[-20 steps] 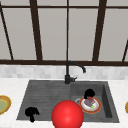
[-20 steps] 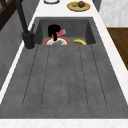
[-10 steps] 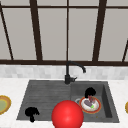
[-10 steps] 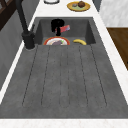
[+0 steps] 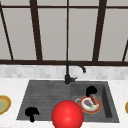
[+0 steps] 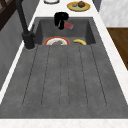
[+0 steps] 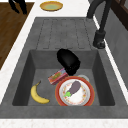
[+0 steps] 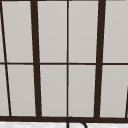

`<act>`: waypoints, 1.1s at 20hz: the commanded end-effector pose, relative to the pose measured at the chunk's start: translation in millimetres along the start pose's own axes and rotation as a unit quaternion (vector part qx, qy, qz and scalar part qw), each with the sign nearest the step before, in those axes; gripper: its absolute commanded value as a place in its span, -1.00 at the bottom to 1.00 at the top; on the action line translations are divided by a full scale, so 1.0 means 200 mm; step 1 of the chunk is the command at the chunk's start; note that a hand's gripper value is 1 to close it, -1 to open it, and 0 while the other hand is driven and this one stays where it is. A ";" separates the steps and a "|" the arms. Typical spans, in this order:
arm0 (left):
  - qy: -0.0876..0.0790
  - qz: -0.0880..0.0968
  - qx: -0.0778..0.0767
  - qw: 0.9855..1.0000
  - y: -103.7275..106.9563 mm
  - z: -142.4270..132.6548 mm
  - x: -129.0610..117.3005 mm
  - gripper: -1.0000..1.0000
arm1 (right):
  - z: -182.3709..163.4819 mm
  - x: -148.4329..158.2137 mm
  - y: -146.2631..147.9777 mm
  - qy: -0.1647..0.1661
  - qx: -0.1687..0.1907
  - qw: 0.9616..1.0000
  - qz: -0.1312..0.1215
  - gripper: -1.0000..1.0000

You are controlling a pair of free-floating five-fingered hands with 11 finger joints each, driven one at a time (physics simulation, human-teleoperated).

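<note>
My right hand [image 5: 91, 91] is in the sink basin [image 7: 102, 82], fingers curled round one end of a small red box [image 7: 58, 76]. The left side view has this hand [image 6: 61, 19] holding the box [image 6: 69, 25] above the basin floor. Just below it lies a red-rimmed plate [image 7: 86, 98] carrying a purple eggplant [image 7: 74, 87], with a banana [image 7: 38, 95] on the basin floor beside it. My left hand [image 5: 31, 113] hangs idle with relaxed fingers over the drainboard's front left corner.
A black faucet [image 5: 68, 75] rises behind the sink. In the front view, a large red ball [image 5: 67, 115] sits at the sink's front edge. A yellow plate [image 7: 51, 5] rests on the left counter, and another with food [image 6: 78, 5] on the right. The ribbed drainboard [image 6: 65, 75] is bare.
My right hand has risen from over the plate with the red box in it, moving away from the plate. The left hand has not moved.
</note>
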 end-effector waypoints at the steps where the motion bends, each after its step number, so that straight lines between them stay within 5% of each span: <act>1: 0.000 0.000 0.000 1.000 0.00 0.00 0.00 0.00 | 0.03 -0.04 -0.11 -0.030 -0.021 0.999 0.024 1.00; 10: 0.000 0.000 0.000 1.000 0.00 0.00 0.00 0.00 | 0.04 -0.06 -0.13 -0.082 -0.019 0.996 0.010 1.00; 12: 0.000 0.000 0.000 1.000 0.00 0.00 0.00 0.00 | 0.04 -0.05 -0.16 -0.030 -0.015 0.999 0.006 1.00; 14: 0.000 0.000 0.000 1.000 0.00 0.00 0.00 0.00 | -0.01 -0.09 -0.18 -0.041 -0.023 0.999 0.001 1.00; 22: 0.000 0.000 0.000 1.000 0.00 0.00 0.00 0.00 | 0.13 -0.18 -0.40 -0.086 -0.030 0.995 0.030 1.00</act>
